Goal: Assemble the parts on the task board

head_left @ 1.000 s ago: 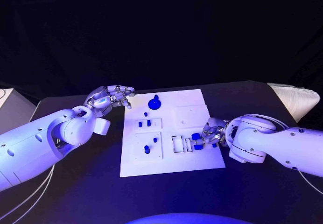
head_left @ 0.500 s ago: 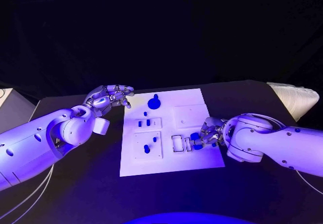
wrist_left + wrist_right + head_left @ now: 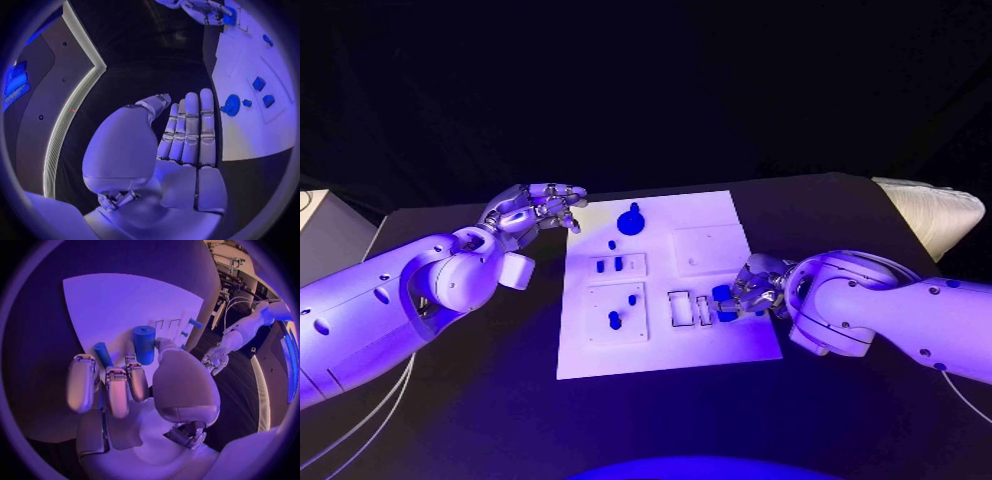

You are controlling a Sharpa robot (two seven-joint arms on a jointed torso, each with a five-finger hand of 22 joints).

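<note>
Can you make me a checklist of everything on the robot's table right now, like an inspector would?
Surface: black table, dark all round the board.
Job's things: white task board in the middle; small blue parts on it, a round one at the far end.
Clutter: nothing seen.
Hands: left hand beside the board's far corner, holding nothing; right hand holds a blue cylinder.
Cables: thin white ones under the left arm.
Surroundings: dark backdrop.

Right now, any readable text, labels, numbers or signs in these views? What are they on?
None readable.
Task board: plain white, no print legible.
Blue parts, including the blue cylinder by the right hand: no markings.
Left hand and both arms: no labels legible.
</note>
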